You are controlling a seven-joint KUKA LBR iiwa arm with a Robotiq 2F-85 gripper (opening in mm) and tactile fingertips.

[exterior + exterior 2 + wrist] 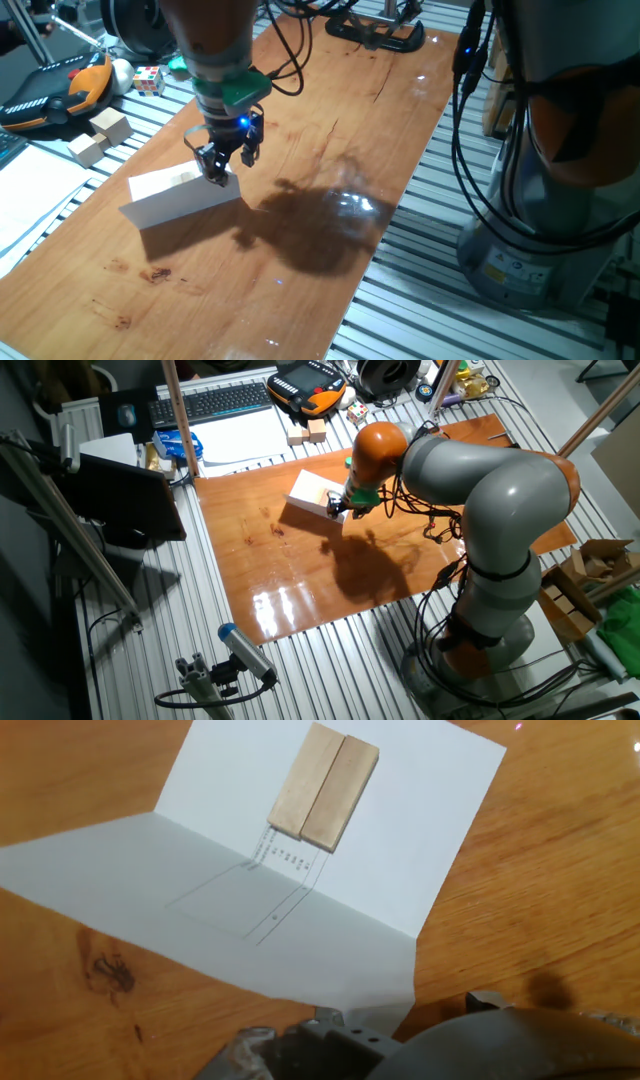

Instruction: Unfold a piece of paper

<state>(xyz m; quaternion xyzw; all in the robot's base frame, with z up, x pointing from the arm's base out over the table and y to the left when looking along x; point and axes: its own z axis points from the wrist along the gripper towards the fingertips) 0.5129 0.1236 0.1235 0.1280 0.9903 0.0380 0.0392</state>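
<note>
The white piece of paper point(185, 207) lies on the wooden table point(330, 150), half open along its crease. One half lies flat, held down by two wooden blocks point(323, 786) lying side by side. The other half point(200, 910) is raised like a tent wall and has faint lines drawn on it. My gripper point(216, 176) is at the raised half's free edge, near a corner, and is part open. In the hand view the paper corner point(385, 1005) runs in between my fingers point(330, 1020). The other fixed view shows the paper point(308, 492) and gripper point(337, 510) too.
Loose wooden blocks point(100, 135), a Rubik's cube point(148, 80) and an orange teach pendant point(60, 92) lie beyond the table's left edge. White sheets point(30, 195) lie at the left. A black clamp point(375, 35) sits at the far end. A keyboard point(210, 402) is behind.
</note>
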